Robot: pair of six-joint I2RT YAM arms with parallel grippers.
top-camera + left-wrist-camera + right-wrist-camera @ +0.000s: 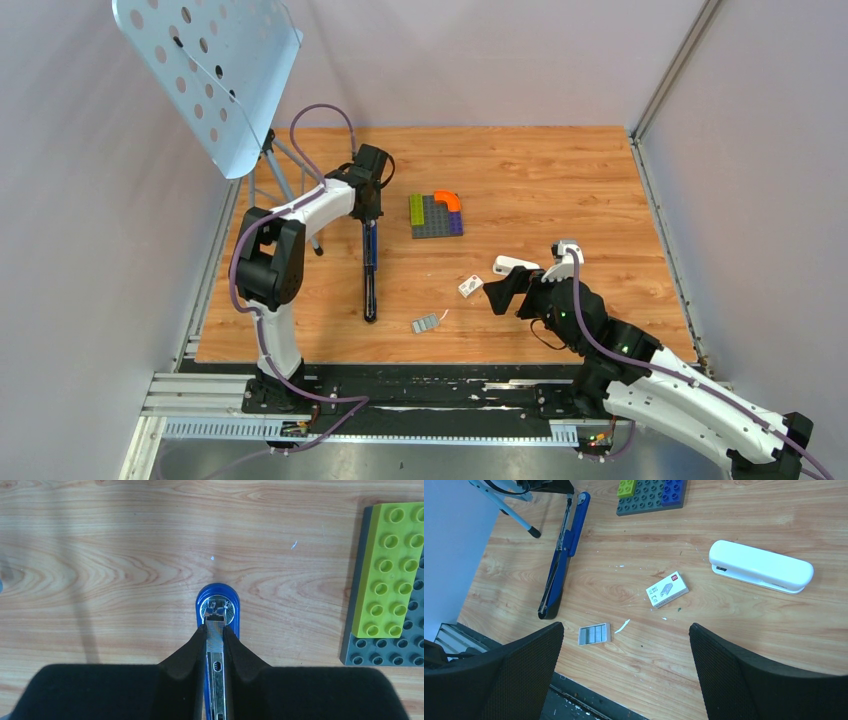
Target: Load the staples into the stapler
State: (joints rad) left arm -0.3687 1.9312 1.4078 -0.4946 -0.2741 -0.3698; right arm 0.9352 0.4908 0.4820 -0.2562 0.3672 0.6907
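Note:
The blue stapler [370, 270] lies opened out flat on the wooden table, its black end towards the near edge. My left gripper [372, 218] is at its far end. In the left wrist view the gripper [215, 627] is shut on the stapler's silver metal rail, just behind the rounded blue end [218, 605]. The grey ridged staple strip [425, 323] lies near the table's front edge and shows in the right wrist view [594, 633]. The white staple box [667, 589] lies to its right. My right gripper [626, 627] is open and empty, held above the table near the box [470, 286].
A white rounded plastic bar [760, 566] lies right of the box. A multicoloured block plate [436, 215] sits right of the stapler's far end. A perforated metal stand on a tripod [205, 70] stands at the back left. The table top is below my right fingers.

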